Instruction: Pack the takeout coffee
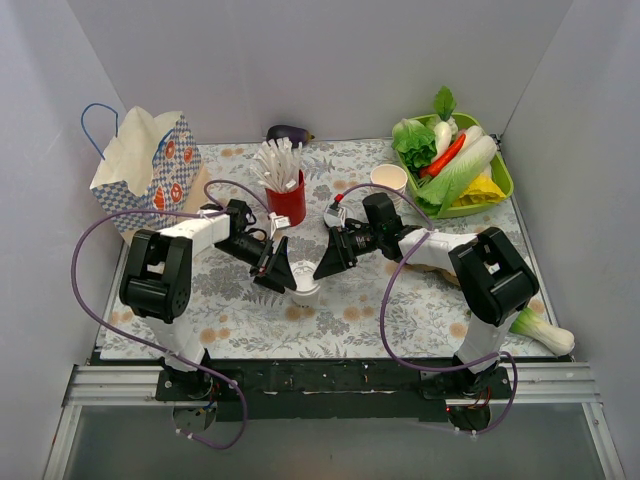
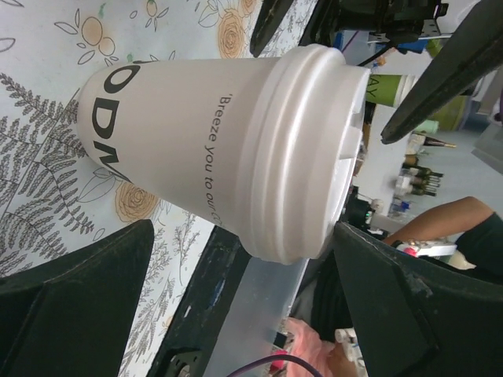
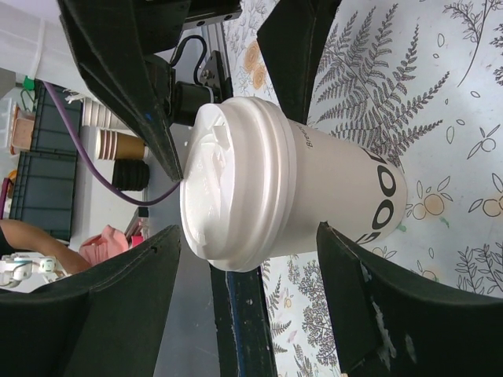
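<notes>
On the floral bench (image 1: 400,320) I see the patterned paper bag (image 1: 150,165) far left, the green vegetable tray (image 1: 507,185) far right, and the red cup of sticks (image 1: 287,200) just behind the fingers. The takeout coffee (image 1: 306,290) stands upright mid-bench, cream-white with black lettering and a ribbed white lid. My left fingers (image 2: 78,298) are spread wide around it. My right fingers (image 3: 393,314) are parted, close on either side. Open cloth lies toward the near edge.

Robot lab, white booth walls (image 1: 300,60), floral tablecloth (image 1: 350,320)
</notes>
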